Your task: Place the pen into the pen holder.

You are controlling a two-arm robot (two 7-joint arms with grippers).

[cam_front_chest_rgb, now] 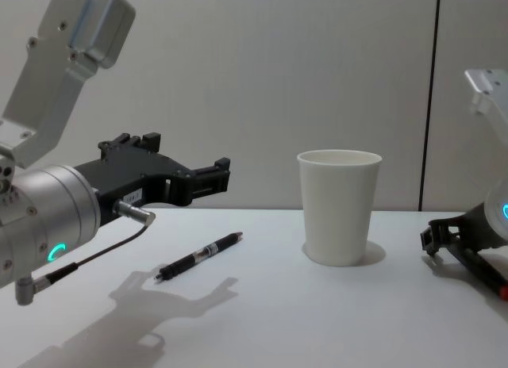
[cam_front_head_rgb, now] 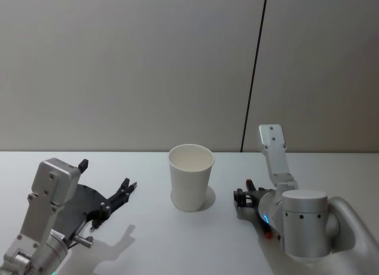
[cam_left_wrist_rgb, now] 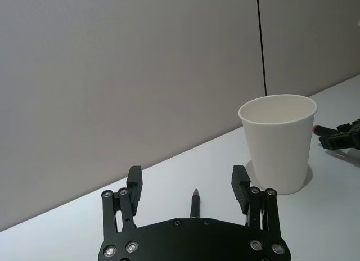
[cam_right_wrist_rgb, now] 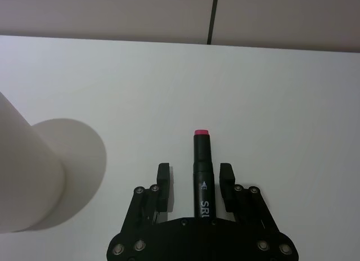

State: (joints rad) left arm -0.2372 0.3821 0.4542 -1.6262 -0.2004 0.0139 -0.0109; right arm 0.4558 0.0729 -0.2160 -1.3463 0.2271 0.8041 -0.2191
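Straddling the marker [cam_right_wrist_rgb: 202,160] on the worktop [cam_front_chest_rgb: 278,320] right of the cup [cam_front_head_rgb: 190,177], the right gripper [cam_right_wrist_rgb: 195,171] has its fingers apart, nothing clamped. Next, probably: close, lift, upend over the cup. Left of the cup, the left gripper [cam_left_wrist_rgb: 187,175] hovers, fingers apart, above a thin pen [cam_front_chest_rgb: 198,257].

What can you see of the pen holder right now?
The pen holder is a plain white tapered cup, paper by its look, with a rolled rim, wider at the top. It stands upright on the white table between the left end effector and the right end effector, touched by neither. Nothing sticks out of it.
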